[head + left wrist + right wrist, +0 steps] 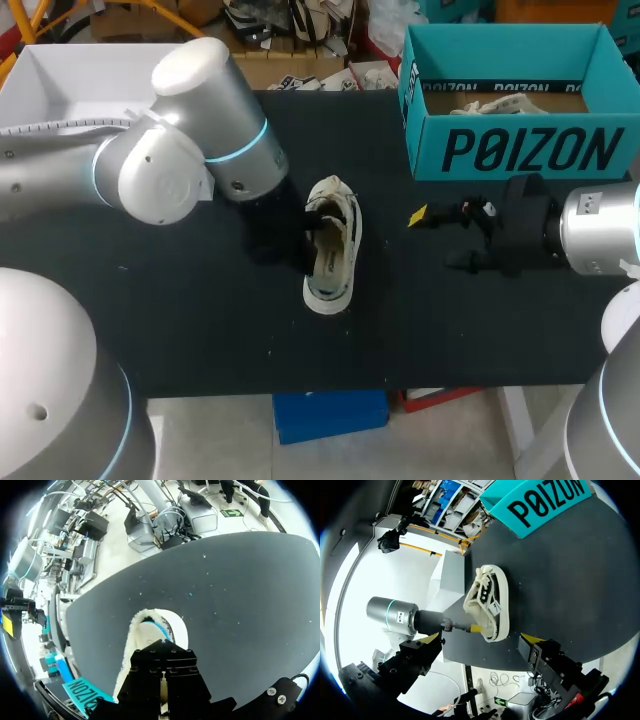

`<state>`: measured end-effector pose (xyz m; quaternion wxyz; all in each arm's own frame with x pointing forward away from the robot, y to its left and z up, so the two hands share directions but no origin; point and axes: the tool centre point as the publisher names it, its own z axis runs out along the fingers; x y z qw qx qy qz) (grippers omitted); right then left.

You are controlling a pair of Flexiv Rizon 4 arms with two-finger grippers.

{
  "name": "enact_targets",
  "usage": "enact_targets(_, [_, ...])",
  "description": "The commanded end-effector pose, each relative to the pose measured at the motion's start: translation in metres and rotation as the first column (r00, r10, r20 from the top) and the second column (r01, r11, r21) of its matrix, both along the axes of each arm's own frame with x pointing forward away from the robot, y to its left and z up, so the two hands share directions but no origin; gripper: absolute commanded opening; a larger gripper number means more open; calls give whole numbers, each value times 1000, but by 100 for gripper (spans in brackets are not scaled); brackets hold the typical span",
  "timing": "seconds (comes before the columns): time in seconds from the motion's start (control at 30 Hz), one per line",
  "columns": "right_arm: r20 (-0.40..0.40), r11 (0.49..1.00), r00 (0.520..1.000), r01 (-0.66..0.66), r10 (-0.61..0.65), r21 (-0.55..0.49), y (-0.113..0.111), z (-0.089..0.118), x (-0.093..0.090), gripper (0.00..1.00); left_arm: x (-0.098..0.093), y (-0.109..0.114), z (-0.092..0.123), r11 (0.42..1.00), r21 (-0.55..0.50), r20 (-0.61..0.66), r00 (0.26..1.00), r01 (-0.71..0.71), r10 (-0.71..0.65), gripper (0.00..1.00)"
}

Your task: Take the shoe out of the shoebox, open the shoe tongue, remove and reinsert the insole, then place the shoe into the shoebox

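teal cardboard shoebox (510,150) upper right, black lettering on front | white lace-up shoe (330,245) centre | left gripper (473,628) at shoe, closed, grip unclear | right gripper (436,240) spread wide, empty

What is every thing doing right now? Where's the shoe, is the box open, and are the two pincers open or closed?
White lace-up shoe: out of the box, on the black table, opening facing up.
Teal cardboard shoebox: open, no lid on it, something pale inside.
Left pincer: right at the shoe; shut.
Right pincer: open, holding nothing, beside the shoe.
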<state>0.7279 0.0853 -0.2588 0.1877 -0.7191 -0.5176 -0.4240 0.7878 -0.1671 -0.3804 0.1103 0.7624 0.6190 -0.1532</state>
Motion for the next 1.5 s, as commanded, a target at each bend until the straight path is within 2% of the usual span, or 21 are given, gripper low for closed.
enact_targets(0.03, [0, 1000, 1000, 0, 0, 1, 0, 0, 0, 100, 1, 2, 1, 999, 52, 10, 1000, -1, 1, 0])
enact_targets(0.3, [0, 1000, 1000, 0, 0, 1, 0, 0, 0, 100, 5, 0, -6, 998, 56, 9, 1000, -8, 8, 0])
enact_targets(0.53, [0, 1000, 1000, 0, 0, 1, 0, 0, 0, 100, 3, -7, 5, 1000, 27, 5, 1000, 3, -4, 0])
enact_targets(0.83, [0, 1000, 1000, 0, 0, 1, 0, 0, 0, 100, 0, -11, 4, 1000, 27, 0, 1000, 17, -17, 0])
enact_targets(1.07, [0, 1000, 1000, 0, 0, 1, 0, 0, 0, 100, -3, -5, 16, 1000, 0, -23, 1000, 15, -15, 0])
enact_targets(1.5, [0, 1000, 1000, 0, 0, 1, 0, 0, 0, 100, 4, -10, 3, 1000, 11, 16, 1000, 1, -1, 0])
